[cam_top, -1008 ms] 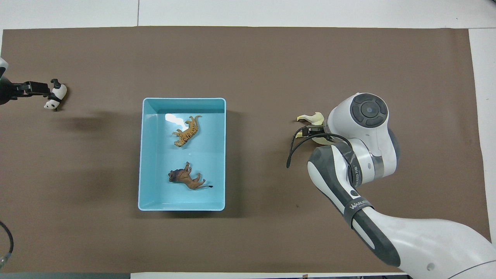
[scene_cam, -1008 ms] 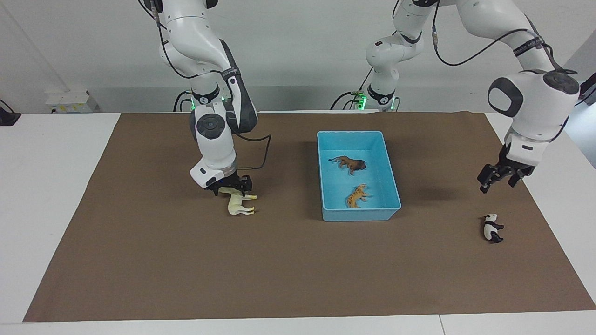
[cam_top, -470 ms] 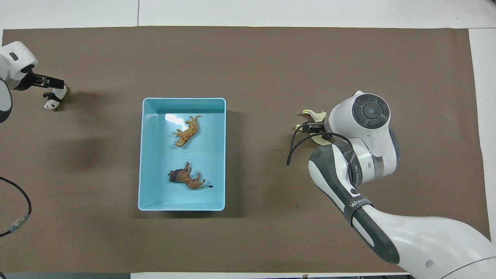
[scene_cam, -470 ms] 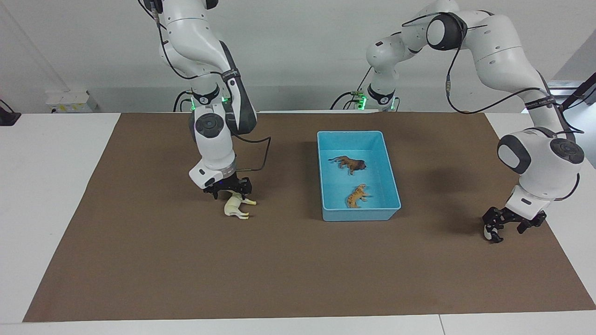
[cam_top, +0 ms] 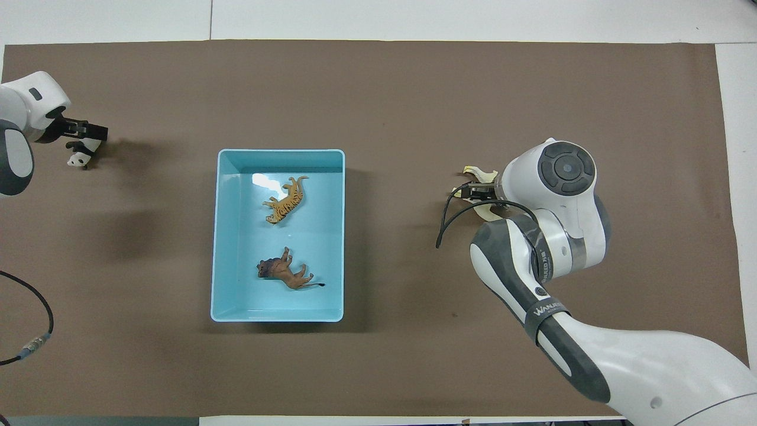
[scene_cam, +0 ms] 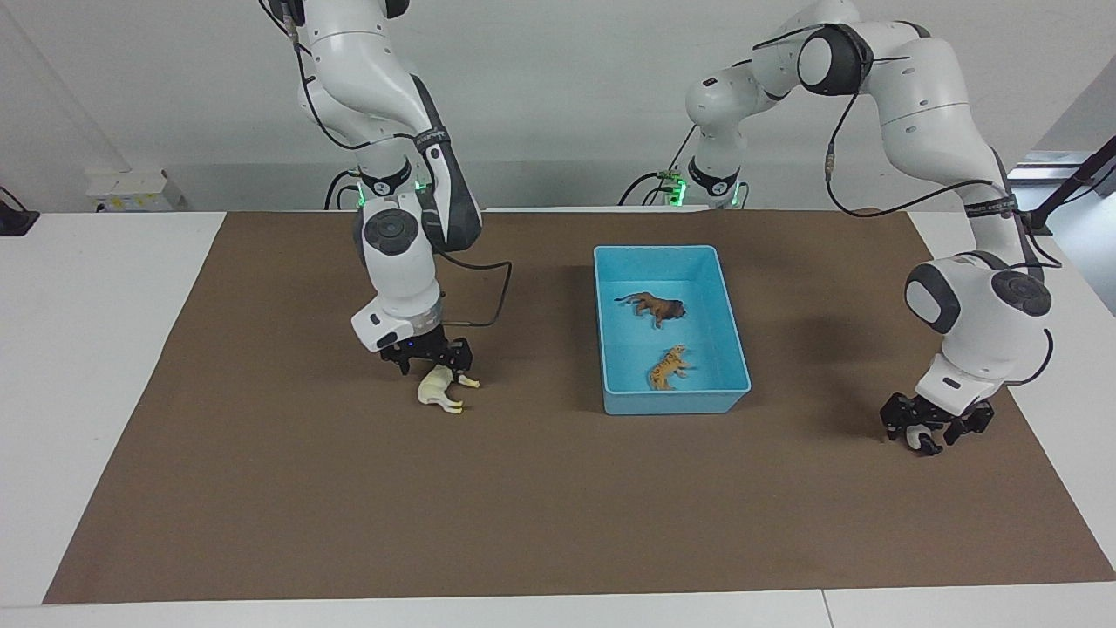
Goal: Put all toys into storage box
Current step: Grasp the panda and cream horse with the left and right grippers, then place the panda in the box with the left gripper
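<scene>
Lion (scene_cam: 656,307) and tiger (scene_cam: 669,365) lie in the blue box (scene_cam: 608,375) mid-mat, lion nearer the robots. Left gripper (scene_cam: 929,428) is down at the mat at the left arm's end, jaws apart around the panda (scene_cam: 915,437), not clamped that I can see. Right gripper (scene_cam: 429,352) sits low just over the horse (scene_cam: 440,389), which lies on its side on the mat toward the right arm's end, jaws apart, holding nothing.

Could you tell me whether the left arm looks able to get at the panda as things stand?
Probably yes: the left gripper is already down around the panda, jaws open, with nothing between them on the brown mat.
</scene>
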Action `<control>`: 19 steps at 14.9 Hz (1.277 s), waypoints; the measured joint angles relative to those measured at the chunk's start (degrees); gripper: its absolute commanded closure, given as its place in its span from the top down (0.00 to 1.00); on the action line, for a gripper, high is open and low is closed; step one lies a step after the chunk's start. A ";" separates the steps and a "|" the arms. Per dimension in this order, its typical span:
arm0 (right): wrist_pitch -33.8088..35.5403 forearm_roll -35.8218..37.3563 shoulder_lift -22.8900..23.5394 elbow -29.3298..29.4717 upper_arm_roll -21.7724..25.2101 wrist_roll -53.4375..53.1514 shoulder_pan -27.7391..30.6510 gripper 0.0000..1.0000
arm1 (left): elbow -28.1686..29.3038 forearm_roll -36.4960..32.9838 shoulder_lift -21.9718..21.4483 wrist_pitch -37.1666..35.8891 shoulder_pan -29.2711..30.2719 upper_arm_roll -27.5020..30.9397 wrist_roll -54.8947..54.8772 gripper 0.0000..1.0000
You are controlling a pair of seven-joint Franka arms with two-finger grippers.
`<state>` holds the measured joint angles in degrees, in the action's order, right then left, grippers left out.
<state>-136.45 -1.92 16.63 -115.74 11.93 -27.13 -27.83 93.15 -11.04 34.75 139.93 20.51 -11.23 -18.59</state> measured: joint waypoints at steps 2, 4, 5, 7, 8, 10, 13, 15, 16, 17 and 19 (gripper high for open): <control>-0.11 0.00 0.26 0.07 0.01 -1.09 0.19 1.00 | 0.21 0.00 -0.14 0.01 0.07 0.08 0.00 0.00; -0.88 0.00 0.70 -0.07 0.03 -1.46 0.55 1.00 | 0.20 0.01 -0.38 0.01 0.09 0.10 0.49 0.00; -1.58 0.00 0.98 -0.36 0.04 -1.53 0.72 1.00 | 0.18 0.02 -0.55 -0.07 0.10 0.09 1.06 0.00; -3.47 -0.01 1.55 -1.18 0.04 -1.55 0.94 1.00 | -0.52 0.20 -0.96 -1.32 0.04 -0.04 1.99 0.00; -3.92 -0.01 1.73 -1.46 0.04 -1.55 0.98 1.00 | -1.71 0.60 -1.18 -3.27 -0.01 -0.17 2.45 0.00; -4.16 -0.01 1.88 -1.67 0.03 -1.55 0.98 0.92 | -4.72 1.53 -1.84 -7.93 -0.03 -0.58 2.89 0.00; -5.48 -0.02 1.88 -2.07 0.03 -1.56 0.99 0.00 | -7.53 3.40 -4.86 -14.02 -0.62 -1.00 5.10 0.00; -7.84 -0.03 1.89 -2.95 0.03 -1.79 0.99 0.00 | -7.75 3.82 -8.77 -19.03 -3.01 -1.23 11.42 0.00; -8.65 -0.04 1.90 -3.26 0.02 -2.17 0.99 0.00 | -7.80 3.94 -11.03 -22.52 -5.24 -1.32 16.15 0.00; -8.89 -0.04 1.89 -3.36 0.01 -2.45 0.99 0.00 | -7.83 4.00 -13.15 -25.73 -7.88 -1.39 20.91 0.00; -8.91 -0.04 1.84 -3.36 -0.01 -2.58 0.96 0.00 | -7.74 4.07 -17.08 -31.56 -13.76 -1.52 30.45 0.00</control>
<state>-145.37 -1.95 18.46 -119.10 11.92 -29.71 -26.87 85.40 -6.97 17.67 108.37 6.75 -12.75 11.85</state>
